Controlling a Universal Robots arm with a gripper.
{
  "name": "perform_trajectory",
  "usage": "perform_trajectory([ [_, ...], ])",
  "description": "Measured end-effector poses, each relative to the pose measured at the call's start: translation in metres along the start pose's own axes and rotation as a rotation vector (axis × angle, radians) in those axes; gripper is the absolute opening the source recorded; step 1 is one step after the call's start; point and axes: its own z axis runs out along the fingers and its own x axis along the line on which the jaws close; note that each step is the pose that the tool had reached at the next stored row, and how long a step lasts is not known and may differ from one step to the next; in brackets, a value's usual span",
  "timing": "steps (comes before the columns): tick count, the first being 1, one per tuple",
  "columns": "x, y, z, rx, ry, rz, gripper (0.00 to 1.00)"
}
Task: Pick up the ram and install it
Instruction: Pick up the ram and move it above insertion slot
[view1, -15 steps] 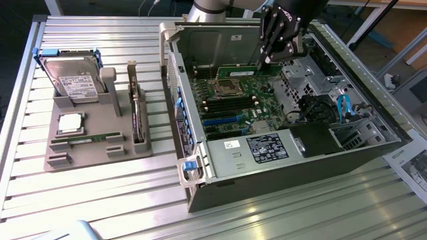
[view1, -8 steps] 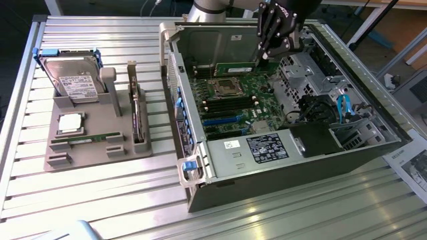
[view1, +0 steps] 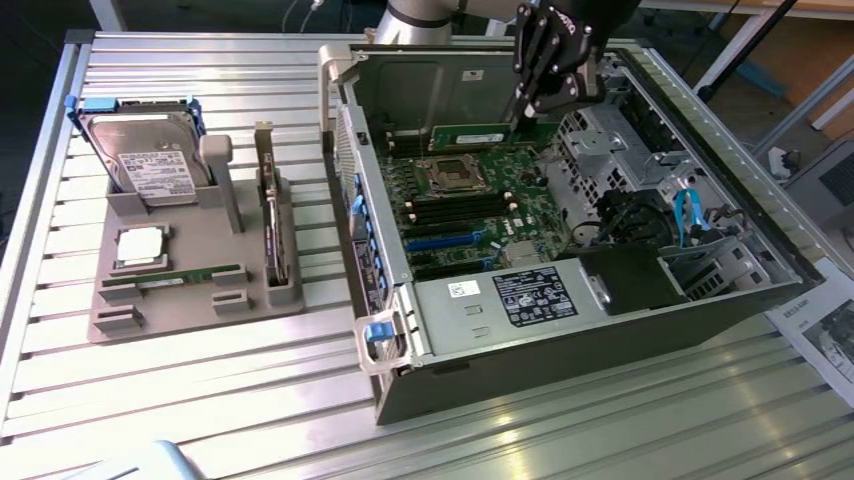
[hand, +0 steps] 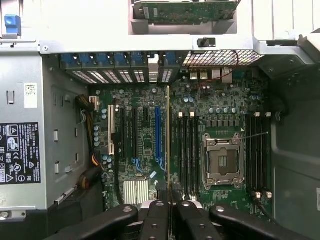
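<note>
In the exterior view, the jaws are clamped on the ram (view1: 474, 132), held near the CPU socket (view1: 454, 175). In the wrist view, it hangs edge-on just beyond the memory slots (hand: 186, 150) flanking that socket. Pressed down misaligned, it could strike the board.

Place: a robotics lab or workshop bench.
Surface: a ribbed aluminium tabletop (view1: 200, 420).
Work: an opened computer case (view1: 534, 335), a grey parts fixture (view1: 187, 290) alongside.
Rig: a robot arm (view1: 414, 20) standing beside the case.
</note>
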Motion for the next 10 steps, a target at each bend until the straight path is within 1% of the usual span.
perform_trajectory([
  [10, 0.0, -0.0002, 0.0049, 0.0041, -0.0008, 0.0, 0.12],
])
